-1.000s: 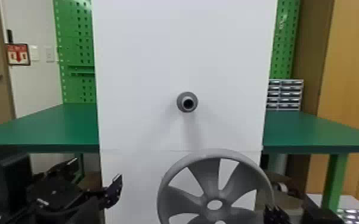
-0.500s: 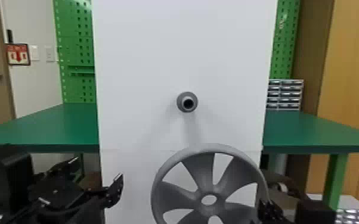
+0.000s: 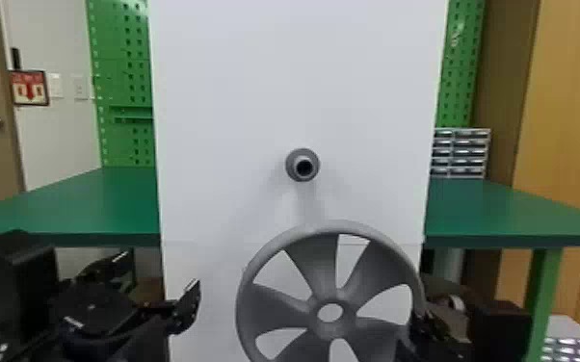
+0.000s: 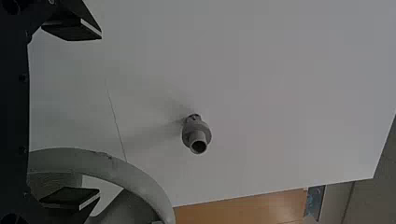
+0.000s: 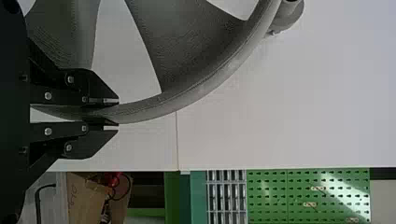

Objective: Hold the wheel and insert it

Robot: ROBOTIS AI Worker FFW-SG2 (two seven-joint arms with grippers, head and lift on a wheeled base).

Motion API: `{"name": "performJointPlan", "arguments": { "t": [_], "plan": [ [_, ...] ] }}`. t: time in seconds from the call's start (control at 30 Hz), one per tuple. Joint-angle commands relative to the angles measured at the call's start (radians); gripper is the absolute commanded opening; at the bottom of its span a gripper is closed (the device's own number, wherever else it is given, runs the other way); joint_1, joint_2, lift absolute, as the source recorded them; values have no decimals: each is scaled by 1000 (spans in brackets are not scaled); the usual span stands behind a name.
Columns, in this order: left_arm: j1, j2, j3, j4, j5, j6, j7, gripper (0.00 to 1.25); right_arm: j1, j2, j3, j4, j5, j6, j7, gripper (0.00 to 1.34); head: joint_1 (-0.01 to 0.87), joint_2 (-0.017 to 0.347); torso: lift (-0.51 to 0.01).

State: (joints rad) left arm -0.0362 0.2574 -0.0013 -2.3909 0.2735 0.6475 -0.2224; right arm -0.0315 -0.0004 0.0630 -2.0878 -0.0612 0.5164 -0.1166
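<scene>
Right end effector gripping wheel by rim; left end effector hanging open. Wheel sitting below peg: needing lifting, squaring hub hole before pushing.

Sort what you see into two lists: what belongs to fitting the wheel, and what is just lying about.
Part of the job:
wheel, its rim clamped in the right gripper
left gripper, open
grey peg on the white panel

Just around:
green table with a small drawer unit
green pegboard
brown cardboard
</scene>
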Motion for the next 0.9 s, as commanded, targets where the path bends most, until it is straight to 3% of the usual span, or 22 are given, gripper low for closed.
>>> {"name": "performJointPlan", "arguments": {
  "t": [0.0, 0.87],
  "plan": [
    [-1, 0, 0, 1, -2, 3, 0, 1147, -18, 1, 9, -20, 11, 34, 0, 117, 210, 9, -442],
    [-1, 0, -5, 1, -10, 6, 0, 1147, -108, 1, 24, -55, 23, 139, 0, 117, 210, 9, -442]
  ]
}}
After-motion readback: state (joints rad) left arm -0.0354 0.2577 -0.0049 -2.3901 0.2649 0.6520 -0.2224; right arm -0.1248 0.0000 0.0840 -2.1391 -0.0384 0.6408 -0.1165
